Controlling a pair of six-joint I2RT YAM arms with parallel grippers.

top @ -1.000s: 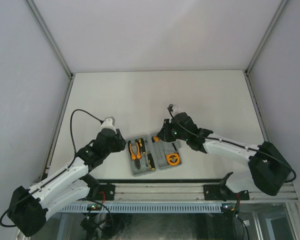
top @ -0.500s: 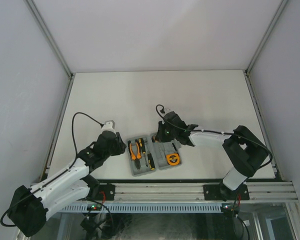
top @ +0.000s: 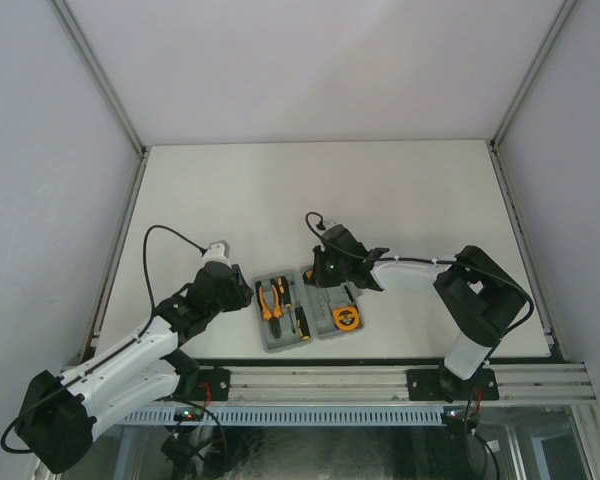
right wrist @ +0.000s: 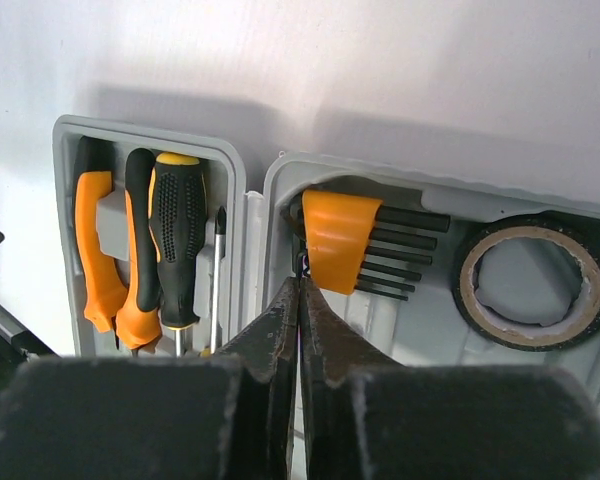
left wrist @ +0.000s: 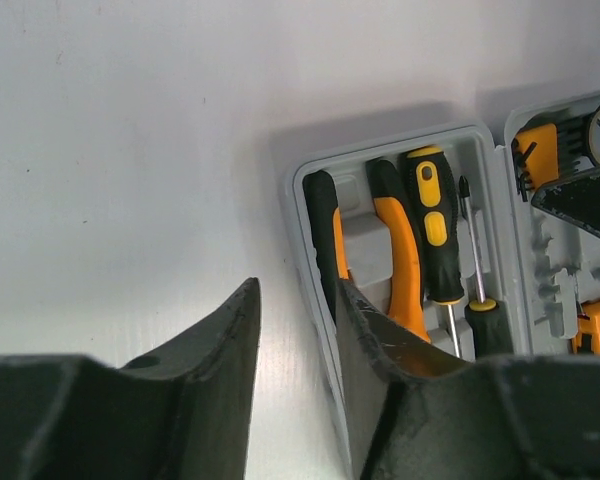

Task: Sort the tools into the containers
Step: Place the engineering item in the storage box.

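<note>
The grey tool case (top: 325, 333) lies open near the front edge. Its left half (left wrist: 302, 200) holds orange-handled pliers (left wrist: 405, 260) and two black-and-yellow screwdrivers (left wrist: 435, 230). Its right half (right wrist: 420, 345) holds the orange-and-black bit set (right wrist: 342, 238), a dark ring (right wrist: 535, 285) and the orange tape measure (top: 347, 319). My left gripper (left wrist: 295, 310) is open and straddles the case's left wall: one finger is over the table, the other over the pliers. My right gripper (right wrist: 300, 285) is shut, with its tips at the bit set's near-left corner.
The case sits close to the table's front rail (top: 320, 380). Bare white table (top: 310, 200) stretches behind and to both sides of it. Grey walls enclose the table on three sides.
My right gripper has moved left and down onto the far-left corner of the case's right half, its arm folding in. My left gripper has edged right to the case's left wall.
</note>
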